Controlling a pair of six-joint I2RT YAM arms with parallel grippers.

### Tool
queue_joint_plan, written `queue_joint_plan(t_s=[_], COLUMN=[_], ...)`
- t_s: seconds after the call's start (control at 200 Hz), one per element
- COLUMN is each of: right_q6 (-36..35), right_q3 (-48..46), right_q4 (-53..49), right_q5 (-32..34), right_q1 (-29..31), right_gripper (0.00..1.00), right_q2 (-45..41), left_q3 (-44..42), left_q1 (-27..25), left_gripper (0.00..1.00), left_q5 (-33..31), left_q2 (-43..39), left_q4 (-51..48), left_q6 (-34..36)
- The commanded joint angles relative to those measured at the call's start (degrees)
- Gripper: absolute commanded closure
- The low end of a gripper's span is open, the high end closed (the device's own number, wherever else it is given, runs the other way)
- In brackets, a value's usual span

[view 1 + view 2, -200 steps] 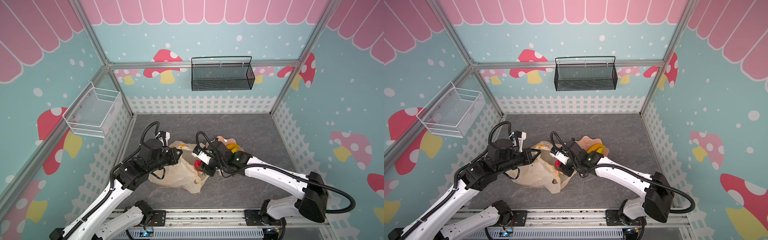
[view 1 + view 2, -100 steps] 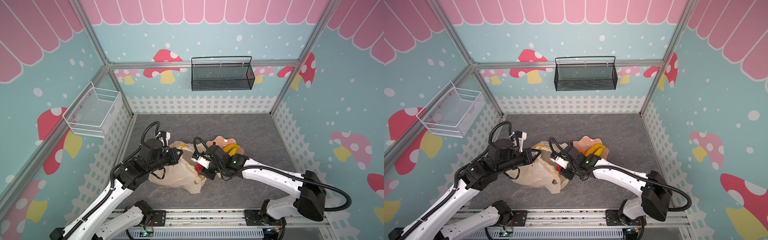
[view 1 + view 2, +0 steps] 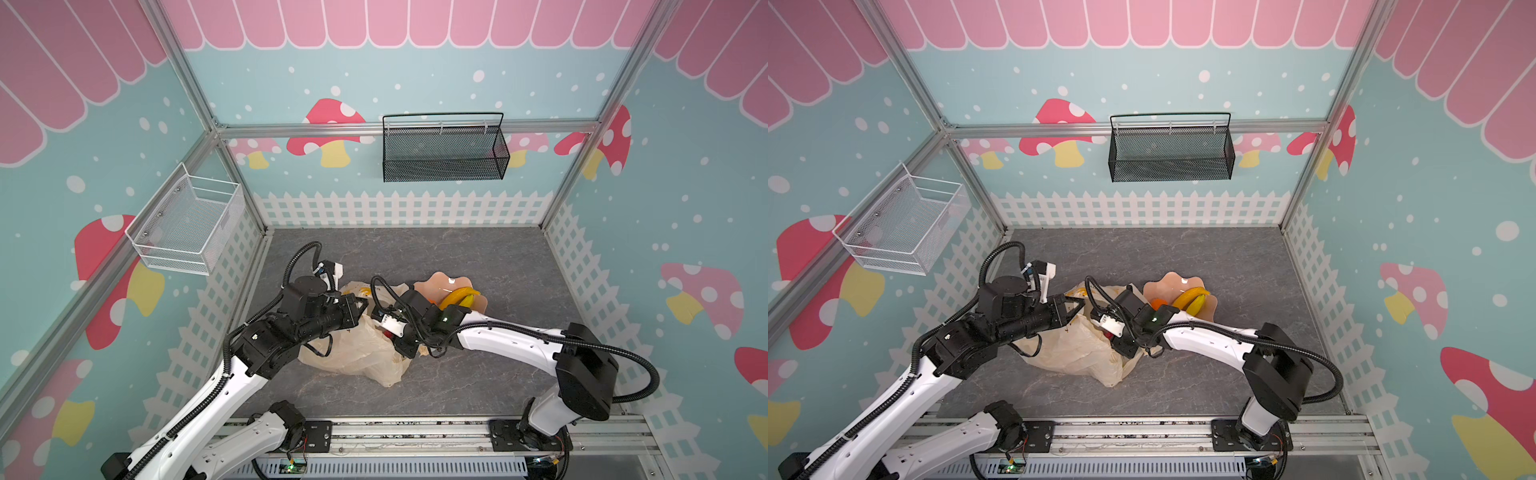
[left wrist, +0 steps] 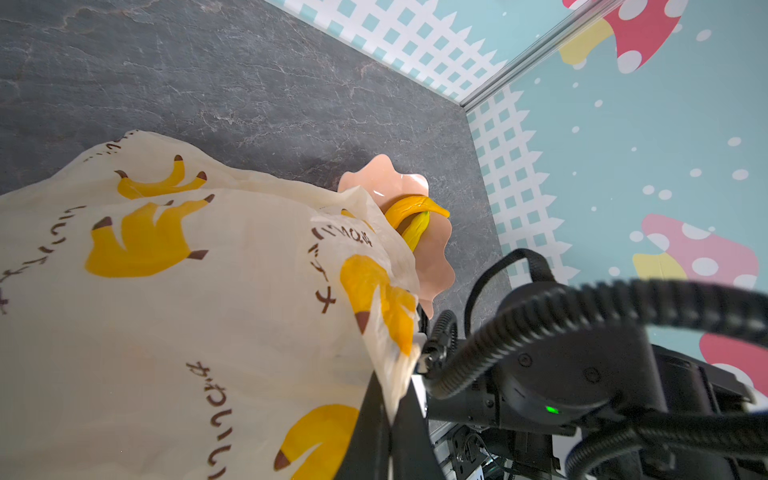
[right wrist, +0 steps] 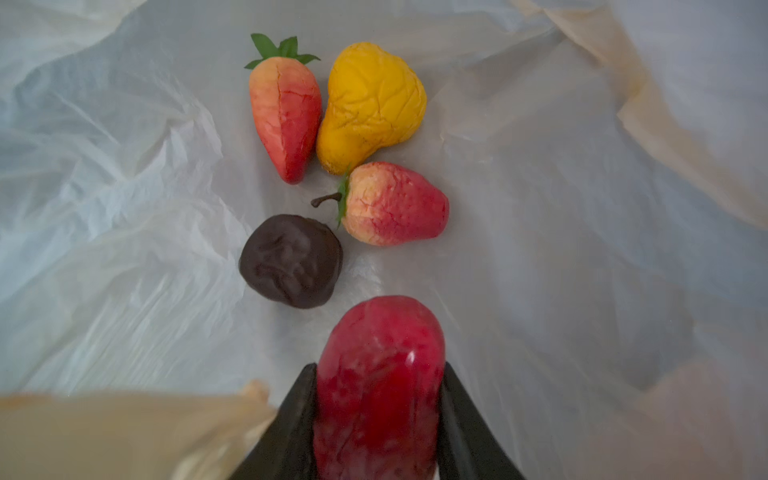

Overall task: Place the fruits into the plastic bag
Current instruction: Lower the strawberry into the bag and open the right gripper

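Clearly the right gripper (image 5: 379, 370) is reaching into the plastic bag (image 5: 124, 208). Its two dark fingers are clamped on either side of a glossy red fruit (image 5: 380, 332) that stands out past the tips. It may be a strawberry, but it is blurred and too near the lens to say.

Just beyond it, four more pieces lie in a loose cluster on the bag's crumpled inner skin. A dark brown round piece (image 5: 293, 262) is nearest the held fruit, with a plump strawberry (image 5: 395, 203) just beside it. Farthest from the gripper, a long strawberry (image 5: 284, 112) touches a yellow pear-shaped fruit (image 5: 370, 106). All four lie apart from the fingers.

The left gripper (image 4: 390, 432) is pressed together on a fold of the bag's rim, with the thin film pinched between its fingers. In both top views the bag lies crumpled on the grey surface (image 3: 457, 374) between the two arms. The left gripper holds its far edge up, and the right gripper dips in from the right.

Just beside the bag, behind the right arm, sits the pink plate (image 4: 390, 183) with yellow bananas (image 4: 415, 216) on it. A top view also shows an orange (image 3: 1156, 303) beside them on the plate.
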Motion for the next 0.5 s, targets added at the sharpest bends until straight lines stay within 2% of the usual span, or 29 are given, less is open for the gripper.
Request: queue_joint_plan(t_s=[0.0,0.265,0.495], right_q6=[-0.25,0.95,1.82], right_q3=[2.64,3.23,2.68], right_q4=[2.75,4.59,4.70], right_q5=[-3.63,-6.18,-6.66], right_q1=[0.50,0.53,0.45], right_gripper=[0.67,0.61,0.36], right_q2=[3.54,6.46,4.71], left_q3=[1.99,1.37,0.93], left_q1=[0.30,0.26,0.26], left_gripper=[1.00,1.00,1.00], left_q5=[0.49,0.35,0.23], left_q2=[0.03,-0.50,-0.82], left_q4=[1.11,1.09,1.13], left_q6=[-0.29,-0.32,-0.26])
